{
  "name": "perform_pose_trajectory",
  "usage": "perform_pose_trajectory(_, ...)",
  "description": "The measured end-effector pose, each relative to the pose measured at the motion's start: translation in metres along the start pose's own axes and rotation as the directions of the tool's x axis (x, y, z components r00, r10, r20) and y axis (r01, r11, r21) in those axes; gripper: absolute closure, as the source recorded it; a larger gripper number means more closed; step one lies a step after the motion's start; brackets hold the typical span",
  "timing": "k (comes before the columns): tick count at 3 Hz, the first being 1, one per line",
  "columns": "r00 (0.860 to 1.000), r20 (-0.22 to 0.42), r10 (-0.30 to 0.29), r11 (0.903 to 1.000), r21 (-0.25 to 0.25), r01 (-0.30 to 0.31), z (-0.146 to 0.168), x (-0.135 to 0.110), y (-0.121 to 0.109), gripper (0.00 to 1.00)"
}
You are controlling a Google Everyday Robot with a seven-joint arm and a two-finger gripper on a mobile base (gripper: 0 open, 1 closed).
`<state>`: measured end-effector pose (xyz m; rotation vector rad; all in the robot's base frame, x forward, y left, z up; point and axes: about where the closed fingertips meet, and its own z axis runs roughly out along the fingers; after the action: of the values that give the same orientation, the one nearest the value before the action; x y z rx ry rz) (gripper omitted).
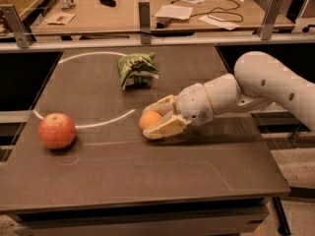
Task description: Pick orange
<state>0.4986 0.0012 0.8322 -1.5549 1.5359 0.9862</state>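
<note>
The small round orange rests on the dark table near its middle. My gripper reaches in from the right, low over the table, with its two cream fingers closed on the orange, one behind it and one in front. The orange still rests on the table surface. The fingers hide its right side. The white arm stretches away to the right edge.
A larger red-orange apple sits at the table's left edge. A crumpled green bag lies behind the orange. A white curved line is drawn on the tabletop. A desk with papers and cables stands behind a rail.
</note>
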Motion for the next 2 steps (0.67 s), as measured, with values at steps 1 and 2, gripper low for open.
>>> perform_pose_trajectory(1,0.998,0.06,-0.004,0.9995,0.031,0.002,-0.013,-0.014,0.002,1.0)
perform_pose_trajectory(2,0.989,0.138,-0.044,0.9965,0.076,0.033,-0.033,-0.042,0.003,1.0)
